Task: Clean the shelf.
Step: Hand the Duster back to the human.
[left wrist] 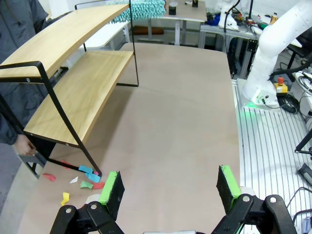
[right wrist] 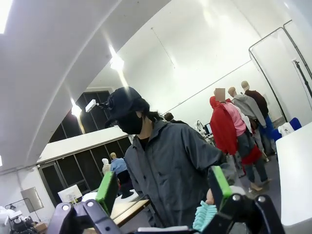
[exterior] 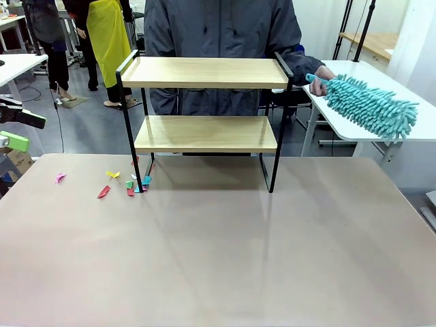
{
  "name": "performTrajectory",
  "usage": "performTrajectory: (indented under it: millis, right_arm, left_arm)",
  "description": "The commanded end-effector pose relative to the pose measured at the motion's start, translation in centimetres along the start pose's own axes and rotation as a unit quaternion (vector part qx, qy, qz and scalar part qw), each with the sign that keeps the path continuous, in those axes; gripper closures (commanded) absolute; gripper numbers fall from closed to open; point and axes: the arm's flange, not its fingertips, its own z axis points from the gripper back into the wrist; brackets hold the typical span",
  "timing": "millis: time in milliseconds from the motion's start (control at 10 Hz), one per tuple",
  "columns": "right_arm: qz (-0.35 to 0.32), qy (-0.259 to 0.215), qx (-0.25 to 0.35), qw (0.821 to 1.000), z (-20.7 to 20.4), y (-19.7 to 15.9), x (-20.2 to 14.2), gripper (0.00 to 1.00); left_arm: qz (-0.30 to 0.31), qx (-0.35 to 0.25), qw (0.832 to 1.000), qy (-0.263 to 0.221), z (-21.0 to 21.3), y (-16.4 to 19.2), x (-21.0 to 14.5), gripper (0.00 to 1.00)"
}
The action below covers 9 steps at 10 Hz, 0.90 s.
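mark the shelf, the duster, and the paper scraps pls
shelf (exterior: pixel 204 72): front view, top wooden board.
duster (exterior: pixel 371 107): front view, teal fluffy head, held in the person's hand.
paper scraps (exterior: pixel 129 184): front view, coloured cluster on the table by the shelf's leg.

Robotics lab, open-plan room. White robot arm (left wrist: pixel 273 48) bolted on a slotted aluminium base (left wrist: pixel 265 146) beside the table, red emergency-stop button (left wrist: pixel 279 81) near it. White work tables (exterior: pixel 381 102) far right, cluttered benches (left wrist: pixel 234 22) with gear. High white ceiling with strip lights (right wrist: pixel 116 62), large dark windows (right wrist: pixel 73 168).
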Motion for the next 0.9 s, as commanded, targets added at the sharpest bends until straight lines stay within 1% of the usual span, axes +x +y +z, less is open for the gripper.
performTrajectory:
  millis: [0, 800]
  right_arm:
    - [0.005, -0.001, 0.000, 1.000, 0.04, 0.28, 0.11, 0.00]
    - [0.005, -0.001, 0.000, 1.000, 0.04, 0.28, 0.11, 0.00]
  left_arm:
    - [-0.011, -0.001, 1.000, -0.014, -0.07, 0.07, 0.15, 0.00]
    - [-0.011, -0.001, 1.000, -0.014, -0.07, 0.07, 0.15, 0.00]
